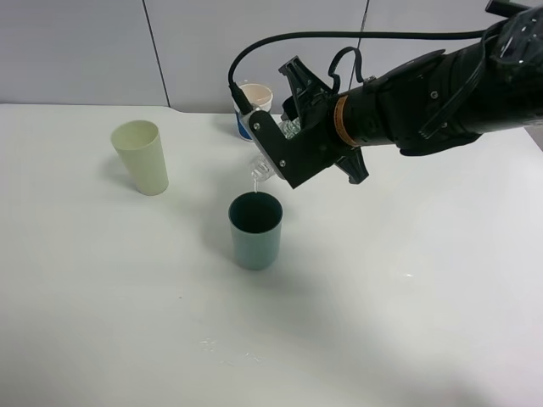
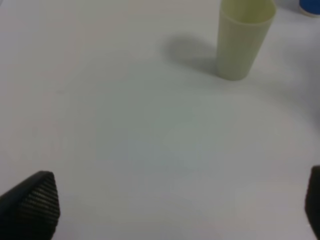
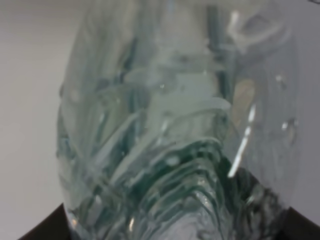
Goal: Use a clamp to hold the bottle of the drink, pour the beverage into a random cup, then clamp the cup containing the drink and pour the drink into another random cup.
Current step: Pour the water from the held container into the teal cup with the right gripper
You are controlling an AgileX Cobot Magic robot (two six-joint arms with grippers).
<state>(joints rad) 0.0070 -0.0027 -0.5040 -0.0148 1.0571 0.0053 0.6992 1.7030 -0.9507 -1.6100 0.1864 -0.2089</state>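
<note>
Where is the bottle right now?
In the exterior high view, the bottle is held tipped in the right claw near the middle of the table. Its mouth is just above the teal cup, in front of the blue-and-white cup.

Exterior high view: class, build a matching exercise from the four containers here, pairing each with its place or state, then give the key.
Things:
1. bottle
2. teal cup
3. pale yellow-green cup
4. blue-and-white cup

Places or states:
A. farthest back, partly hidden
B. upright, far left, alone
C. tilted in the air, mouth down
D. upright under the bottle's mouth

Pairs: 1-C, 2-D, 3-B, 4-A
</note>
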